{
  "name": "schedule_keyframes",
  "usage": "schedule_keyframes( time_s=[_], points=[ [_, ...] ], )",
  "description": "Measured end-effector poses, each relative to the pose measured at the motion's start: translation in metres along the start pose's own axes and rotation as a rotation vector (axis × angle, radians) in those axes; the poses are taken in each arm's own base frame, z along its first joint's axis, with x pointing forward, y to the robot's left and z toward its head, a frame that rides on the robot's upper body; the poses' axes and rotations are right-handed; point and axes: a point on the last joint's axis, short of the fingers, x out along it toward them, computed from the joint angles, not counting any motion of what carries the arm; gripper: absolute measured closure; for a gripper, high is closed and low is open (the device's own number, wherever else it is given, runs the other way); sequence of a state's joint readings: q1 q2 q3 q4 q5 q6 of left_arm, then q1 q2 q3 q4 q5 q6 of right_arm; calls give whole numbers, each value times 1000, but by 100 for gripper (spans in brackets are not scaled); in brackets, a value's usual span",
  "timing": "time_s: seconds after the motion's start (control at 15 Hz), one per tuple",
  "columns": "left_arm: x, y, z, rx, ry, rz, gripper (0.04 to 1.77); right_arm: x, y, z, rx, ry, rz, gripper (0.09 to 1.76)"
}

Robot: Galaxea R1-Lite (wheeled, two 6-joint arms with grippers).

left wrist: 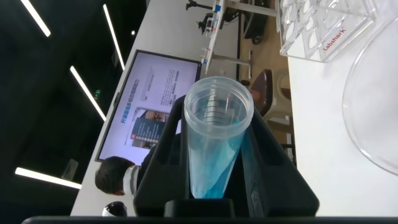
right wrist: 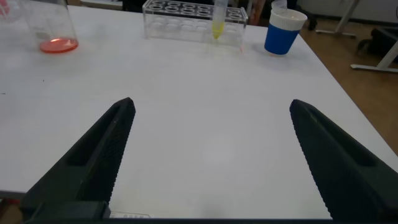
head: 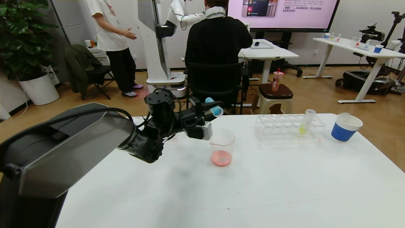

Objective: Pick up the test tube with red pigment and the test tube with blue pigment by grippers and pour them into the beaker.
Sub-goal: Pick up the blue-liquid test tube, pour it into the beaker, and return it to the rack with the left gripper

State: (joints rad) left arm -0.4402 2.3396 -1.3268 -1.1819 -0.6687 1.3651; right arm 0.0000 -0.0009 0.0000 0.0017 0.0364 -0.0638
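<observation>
The left arm is black and jointed, its big near segment cased in a smooth grey shell with a darker bevelled edge. A thin black cable loops along it toward the wrist. The wrist ends in a round black cap dotted with small screw holes, and a small pale silver box sits on the side of the left claw [head: 211,110]. The right claw [right wrist: 211,146] has two matte black, wedge-shaped fingers [right wrist: 102,149] with finely ribbed inner faces, tapering to blunt tips.
</observation>
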Motion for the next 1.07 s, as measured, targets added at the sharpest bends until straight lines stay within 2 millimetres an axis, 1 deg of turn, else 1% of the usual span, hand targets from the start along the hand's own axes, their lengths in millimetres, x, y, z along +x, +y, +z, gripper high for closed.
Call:
schedule_keyframes(
  time_s=[0.27, 0.47, 1.07],
  points=[
    [4, -14, 0, 52, -25, -24, 130, 0, 0, 0, 0, 0, 0, 11],
    [5, -21, -1, 95, -30, -36, 130, 0, 0, 0, 0, 0, 0, 11],
    [1, -26, -8, 200, -19, -46, 130, 0, 0, 0, 0, 0, 0, 11]
  ],
)
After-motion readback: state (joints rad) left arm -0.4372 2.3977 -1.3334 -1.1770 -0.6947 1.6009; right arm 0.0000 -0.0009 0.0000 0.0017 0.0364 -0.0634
